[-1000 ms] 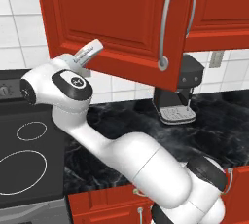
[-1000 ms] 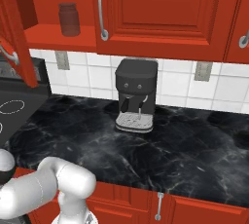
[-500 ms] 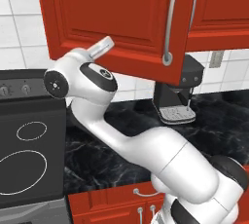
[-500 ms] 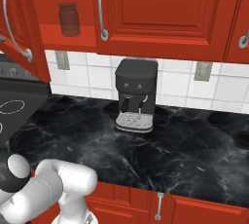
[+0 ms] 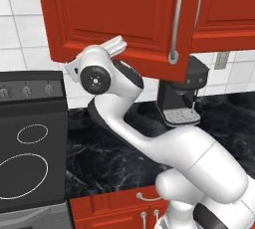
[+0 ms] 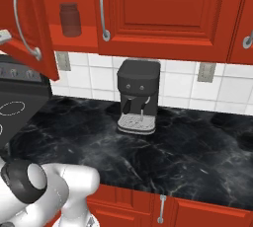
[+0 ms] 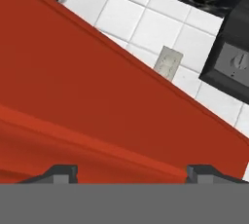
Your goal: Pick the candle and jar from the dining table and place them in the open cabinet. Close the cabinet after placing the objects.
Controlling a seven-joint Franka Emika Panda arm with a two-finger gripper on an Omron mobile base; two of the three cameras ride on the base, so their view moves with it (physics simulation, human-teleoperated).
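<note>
Spread fingers (image 7: 131, 172) press close against the cabinet (image 7: 73, 101) door.

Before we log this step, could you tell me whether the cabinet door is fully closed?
No, the cabinet door stands ajar, leaving the jar visible on the shelf inside.

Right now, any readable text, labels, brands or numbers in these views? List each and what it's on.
None readable.
Coffee machine: no brand or label visible.
Stove: knobs and burner rings only, no markings legible.
Jar in the cabinet: no label visible.
Wall outlet plates: blank.
Cabinet door: plain red panel, no sign.
</note>
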